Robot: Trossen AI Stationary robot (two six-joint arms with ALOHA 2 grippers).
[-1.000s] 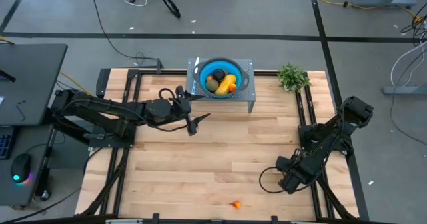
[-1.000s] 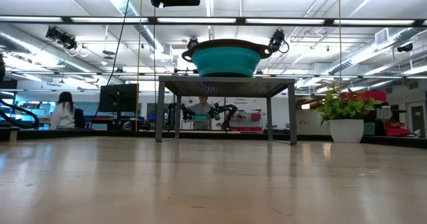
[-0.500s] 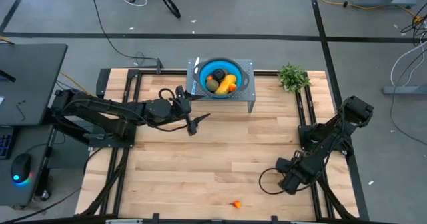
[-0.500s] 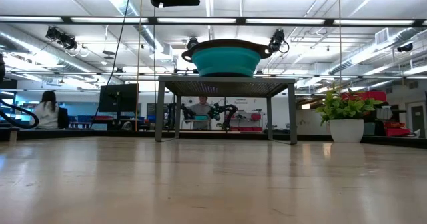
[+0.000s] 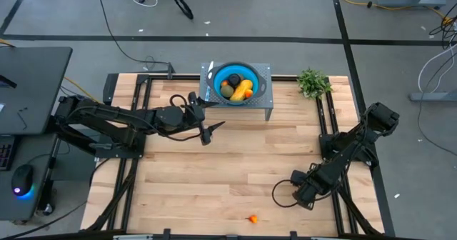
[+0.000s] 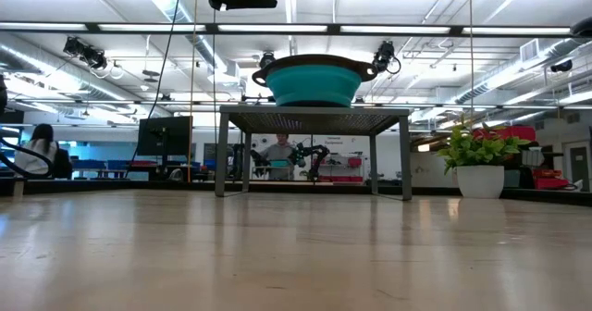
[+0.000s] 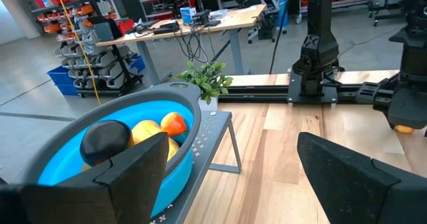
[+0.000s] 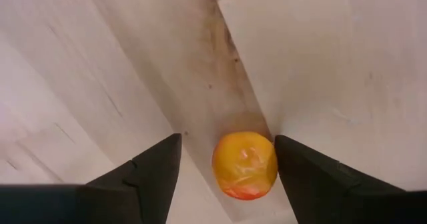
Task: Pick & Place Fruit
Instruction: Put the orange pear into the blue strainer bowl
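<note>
A blue bowl point(image 5: 237, 83) on a small metal stand point(image 5: 268, 101) holds a black round fruit point(image 7: 105, 141), a yellow one point(image 7: 149, 132), an olive-green one point(image 5: 226, 91) and an orange-red one point(image 7: 174, 123). One small orange fruit point(image 5: 251, 218) lies on the table near its front edge. In the right wrist view another orange fruit rests on the wood between the fingers of my open right gripper point(image 8: 227, 142), which point down and do not touch it. My left gripper point(image 5: 207, 130) hangs open in the air beside the bowl point(image 7: 120, 159).
A small potted plant point(image 5: 313, 82) stands at the table's far right corner. Metal rails point(image 5: 330, 126) run along both sides of the wooden top. The middle of the table point(image 5: 228, 168) is bare wood.
My right gripper has tipped a little, and its lower end has swung toward the table's front edge, closer to the orange fruit lying there. The fruit has stayed where it was.
</note>
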